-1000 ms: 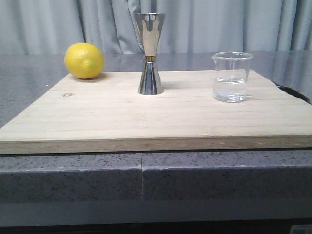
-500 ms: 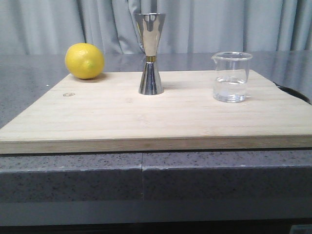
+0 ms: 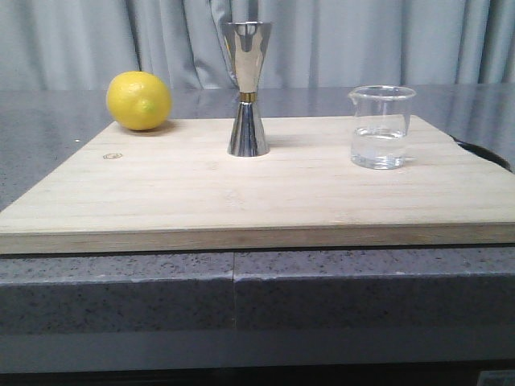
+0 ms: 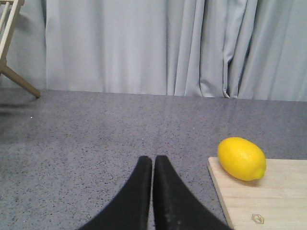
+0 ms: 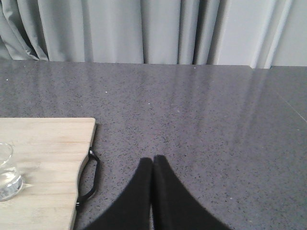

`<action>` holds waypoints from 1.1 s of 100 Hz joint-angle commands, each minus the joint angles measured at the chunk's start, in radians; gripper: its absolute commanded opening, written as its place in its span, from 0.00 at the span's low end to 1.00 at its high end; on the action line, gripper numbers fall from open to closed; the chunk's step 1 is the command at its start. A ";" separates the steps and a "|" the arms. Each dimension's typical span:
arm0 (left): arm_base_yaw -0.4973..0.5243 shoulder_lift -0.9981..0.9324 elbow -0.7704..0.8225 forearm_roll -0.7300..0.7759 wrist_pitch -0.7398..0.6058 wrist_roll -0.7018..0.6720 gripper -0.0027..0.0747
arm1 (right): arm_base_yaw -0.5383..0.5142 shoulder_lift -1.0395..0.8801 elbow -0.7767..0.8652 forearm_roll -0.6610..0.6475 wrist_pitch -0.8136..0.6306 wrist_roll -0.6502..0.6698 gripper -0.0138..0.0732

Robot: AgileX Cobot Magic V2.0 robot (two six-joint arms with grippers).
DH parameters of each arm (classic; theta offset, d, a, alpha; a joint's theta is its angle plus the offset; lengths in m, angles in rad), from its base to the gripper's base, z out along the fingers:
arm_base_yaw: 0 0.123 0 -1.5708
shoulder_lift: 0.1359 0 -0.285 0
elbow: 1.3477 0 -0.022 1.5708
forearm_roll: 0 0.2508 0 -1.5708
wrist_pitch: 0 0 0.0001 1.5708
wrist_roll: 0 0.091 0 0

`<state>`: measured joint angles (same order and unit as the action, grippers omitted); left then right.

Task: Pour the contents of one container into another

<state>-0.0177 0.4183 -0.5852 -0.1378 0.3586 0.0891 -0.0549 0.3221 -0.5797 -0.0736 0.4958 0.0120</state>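
A small clear glass beaker (image 3: pixel 381 127) with some clear liquid stands on the right of the wooden board (image 3: pixel 241 193). The steel hourglass jigger (image 3: pixel 248 88) with a gold waist band stands upright at the board's back middle. Neither gripper shows in the front view. My left gripper (image 4: pixel 152 160) is shut and empty over grey counter, left of the board's corner. My right gripper (image 5: pixel 153 160) is shut and empty over counter, right of the board; only the beaker's edge (image 5: pixel 7 172) shows in that view.
A yellow lemon (image 3: pixel 139 100) lies at the board's back left corner, also seen as the lemon (image 4: pixel 241 158) in the left wrist view. A black handle (image 5: pixel 88 179) sits on the board's right edge. Grey curtains hang behind the counter (image 3: pixel 48 121). A wooden frame (image 4: pixel 9 43) stands far left.
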 commanded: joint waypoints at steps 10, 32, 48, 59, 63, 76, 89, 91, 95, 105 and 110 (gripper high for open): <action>0.003 0.015 -0.037 -0.005 -0.079 -0.004 0.01 | -0.003 0.018 -0.034 -0.007 -0.088 -0.012 0.08; 0.003 0.015 -0.037 -0.005 -0.079 -0.004 0.01 | -0.003 0.018 -0.034 -0.007 -0.088 -0.012 0.08; 0.003 0.015 -0.037 -0.005 -0.077 -0.004 0.01 | -0.003 0.018 -0.034 -0.007 -0.088 -0.012 0.08; 0.003 0.015 -0.035 -0.001 -0.078 -0.004 0.02 | -0.003 0.018 -0.034 -0.007 -0.089 -0.012 0.13; 0.003 0.015 -0.035 0.008 -0.078 -0.004 0.07 | -0.003 0.018 -0.034 -0.007 -0.089 -0.012 0.19; 0.003 0.015 -0.035 0.048 -0.078 -0.004 0.46 | -0.003 0.018 -0.034 -0.023 -0.087 -0.012 0.54; 0.003 0.015 -0.035 0.031 -0.080 -0.004 0.71 | -0.003 0.018 -0.034 -0.023 -0.083 -0.012 0.72; 0.003 0.015 -0.035 0.031 -0.080 -0.004 0.72 | -0.003 0.018 -0.034 -0.023 -0.083 -0.012 0.72; 0.003 0.015 -0.035 0.031 -0.080 -0.004 0.72 | -0.003 0.018 -0.034 -0.023 -0.083 -0.012 0.73; 0.003 0.015 -0.035 0.029 -0.080 -0.004 0.72 | -0.003 0.018 -0.034 -0.023 -0.083 -0.012 0.73; 0.003 0.015 -0.035 0.029 -0.080 -0.004 0.72 | -0.003 0.018 -0.034 -0.023 -0.083 -0.012 0.73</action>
<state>-0.0177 0.4205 -0.5852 -0.0948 0.3586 0.0891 -0.0549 0.3221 -0.5797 -0.0817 0.4950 0.0082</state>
